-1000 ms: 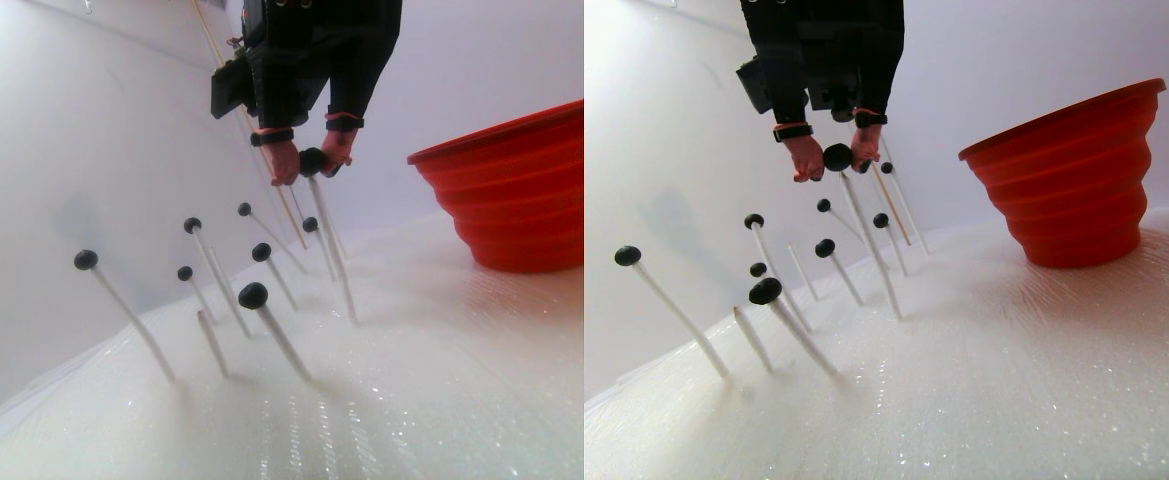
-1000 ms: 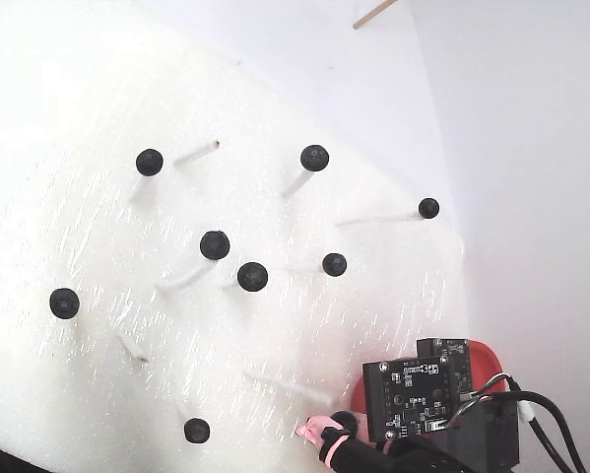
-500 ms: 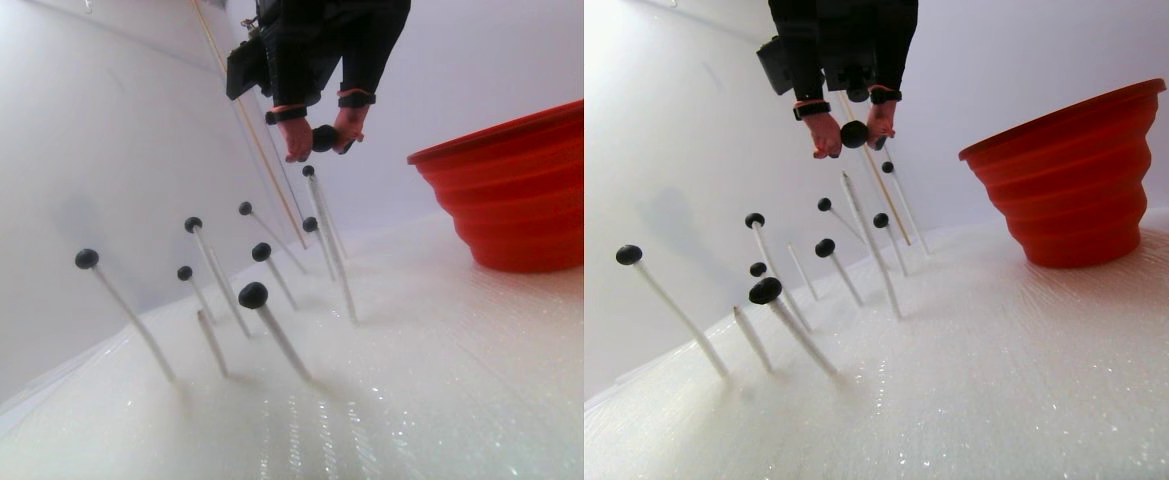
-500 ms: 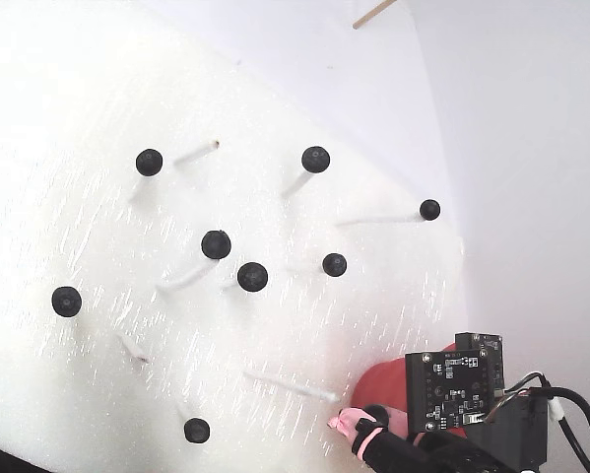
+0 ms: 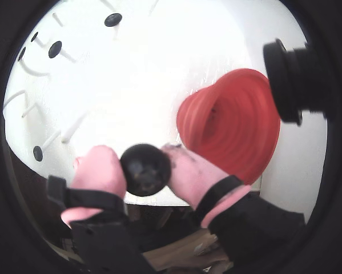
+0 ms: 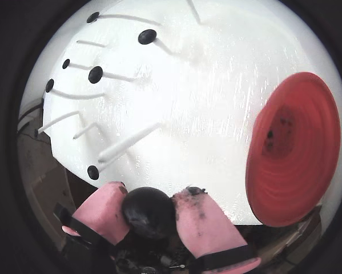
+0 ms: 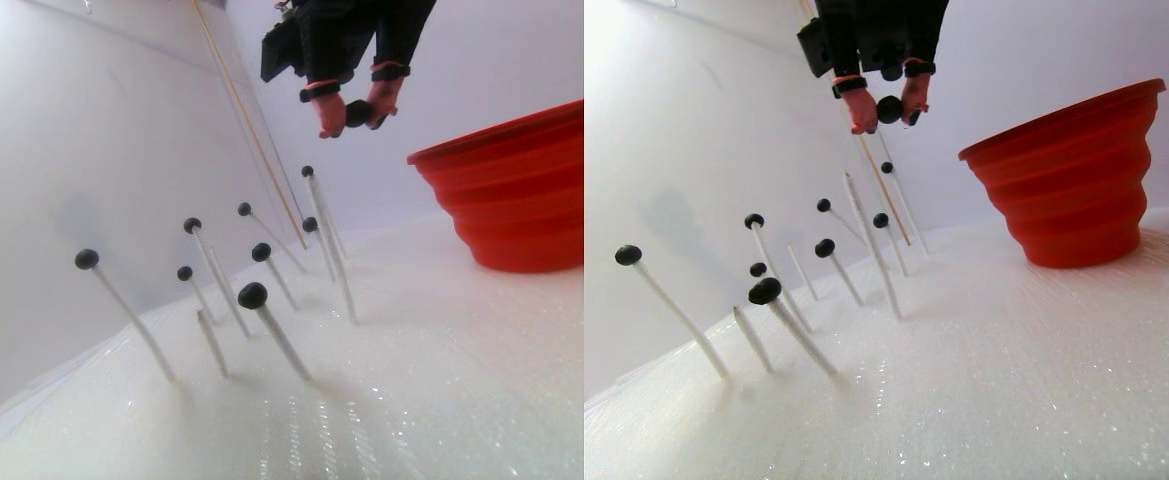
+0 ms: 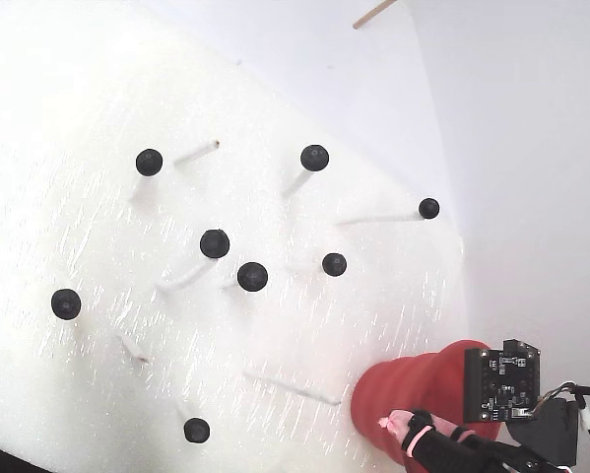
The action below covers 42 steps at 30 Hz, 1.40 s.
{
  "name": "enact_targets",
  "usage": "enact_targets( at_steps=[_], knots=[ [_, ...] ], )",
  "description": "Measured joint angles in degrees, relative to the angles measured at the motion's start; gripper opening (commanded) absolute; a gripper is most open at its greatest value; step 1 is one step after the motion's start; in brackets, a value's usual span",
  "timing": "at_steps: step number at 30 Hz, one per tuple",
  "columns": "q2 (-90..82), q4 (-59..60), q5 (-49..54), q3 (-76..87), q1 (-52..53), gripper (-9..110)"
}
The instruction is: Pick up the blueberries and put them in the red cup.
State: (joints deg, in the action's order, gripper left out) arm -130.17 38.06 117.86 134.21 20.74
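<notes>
1. Covering nearly the whole fixed view, the white foam surface (image 8: pixel 98 118) carries everything else; white sticks (image 8: pixel 285 386) stand tilted in it.
2. Red cup (image 7: pixel 1069 175): one, standing upright on the surface at the right of the stereo pair view. In a wrist view its mouth faces the camera, with dark specks on the bottom too small to identify.
3. Claw (image 6: pixel 149 212): one, clenched on a single berry (image 6: pixel 149 211), which sits between the pink fingertips (image 6: pixel 200 220). In the stereo pair view it hangs high in the air, left of the cup rim and close to it.
4. Blueberries on sticks (image 8: pixel 252 276): eight counted in the fixed view, each capping a stick; at least three sticks are bare.
5. Risk, judged: the berry is round and held only by the pads, so it could slip out before reaching the cup and drop onto the surface.
6. Risk, judged: letting go short of the rim would send it bouncing off the ribbed side, and a low approach could knock the cup.
</notes>
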Motion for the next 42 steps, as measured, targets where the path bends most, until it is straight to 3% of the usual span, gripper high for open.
enact_targets(
  at_steps=[26,42],
  knots=[
    [3.3,2.0,0.0,-9.0,11.1,12],
    [10.6,-2.9,0.0,-12.0,15.3,13]
  ],
)
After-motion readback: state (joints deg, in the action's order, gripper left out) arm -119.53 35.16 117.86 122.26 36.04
